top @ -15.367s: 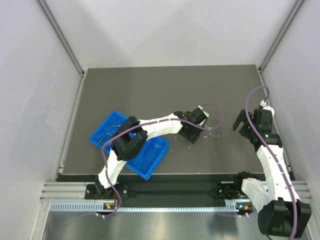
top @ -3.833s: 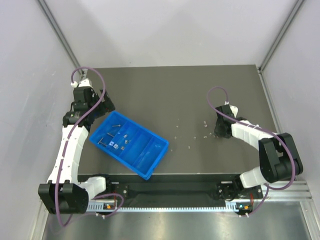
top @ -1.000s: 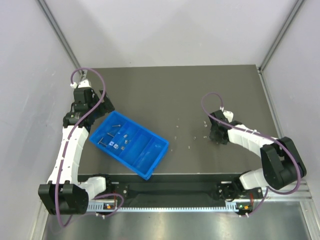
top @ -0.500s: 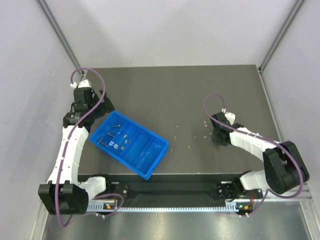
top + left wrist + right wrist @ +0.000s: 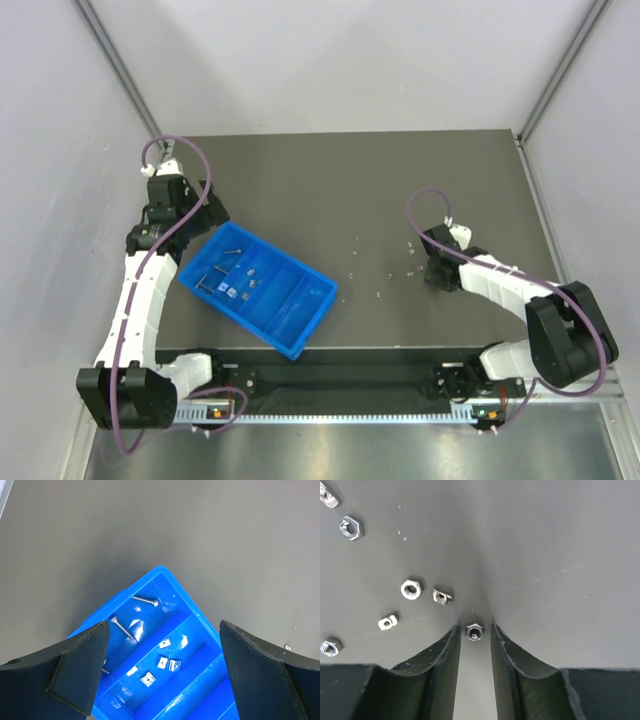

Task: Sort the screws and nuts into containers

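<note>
— Where's the nut?
— One hex nut (image 5: 474,631) lies flat on the desk (image 5: 330,180), right of the middle, between the tips of the right claw (image 5: 475,627). The jaws stand narrow, with a thin strip of desk showing on each side of the nut, so they have no hold on it.
— Others close by?
— Several loose nuts (image 5: 410,589) lie scattered beside it toward the desk's middle. They are apart from one another, and none touches the fingers (image 5: 445,652).
— And the tray?
— The blue tray (image 5: 318,322) sits askew toward the desk's left near corner, with some of the loose pieces close beside its right end. Its end compartment holds at least two screws (image 5: 145,600). The next compartment holds a few sorted nuts (image 5: 173,665).
— The other arm?
— The left claw (image 5: 162,625) hangs over the tray's far corner, jaws spread wide, holding nothing.
</note>
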Tool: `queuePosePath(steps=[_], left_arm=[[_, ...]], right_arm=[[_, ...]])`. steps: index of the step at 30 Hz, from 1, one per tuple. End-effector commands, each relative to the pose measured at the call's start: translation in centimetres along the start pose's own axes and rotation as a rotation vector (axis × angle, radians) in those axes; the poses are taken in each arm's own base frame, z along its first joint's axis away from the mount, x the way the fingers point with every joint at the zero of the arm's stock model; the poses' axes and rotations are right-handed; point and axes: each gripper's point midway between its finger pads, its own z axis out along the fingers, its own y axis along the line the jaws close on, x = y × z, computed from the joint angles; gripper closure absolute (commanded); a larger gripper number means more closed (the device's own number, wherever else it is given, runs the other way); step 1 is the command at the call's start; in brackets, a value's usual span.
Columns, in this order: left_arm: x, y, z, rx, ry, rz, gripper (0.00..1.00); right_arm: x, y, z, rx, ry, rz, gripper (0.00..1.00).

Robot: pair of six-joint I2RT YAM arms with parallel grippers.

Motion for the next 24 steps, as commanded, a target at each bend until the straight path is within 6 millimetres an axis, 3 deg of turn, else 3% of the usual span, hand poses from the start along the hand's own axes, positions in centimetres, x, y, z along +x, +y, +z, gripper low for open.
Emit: queuePosePath(steps=[1, 10, 18, 24], left_arm=[[-1.2, -0.8, 0.0, 0.03, -0.041, -0.008, 0.05], [-1.2, -0.8, 0.1, 0.025, -0.037, -0.006, 0.05], [-1.2, -0.7, 0.2, 0.022, -0.038, -0.005, 0.05], [-1.5, -0.7, -0.1, 0.019, -0.046, -0.005, 0.05]], right_arm=[[1.1, -1.1, 1.0, 0.053, 0.047, -0.016, 0.69], [2.3, -1.1, 0.9, 0.035, 0.082, 0.006, 0.71], [3.0, -1.3, 1.1, 0.034, 0.097, 0.019, 0.84], [3.0, -1.0, 0.1, 0.01, 0.107, 0.037, 0.88]])
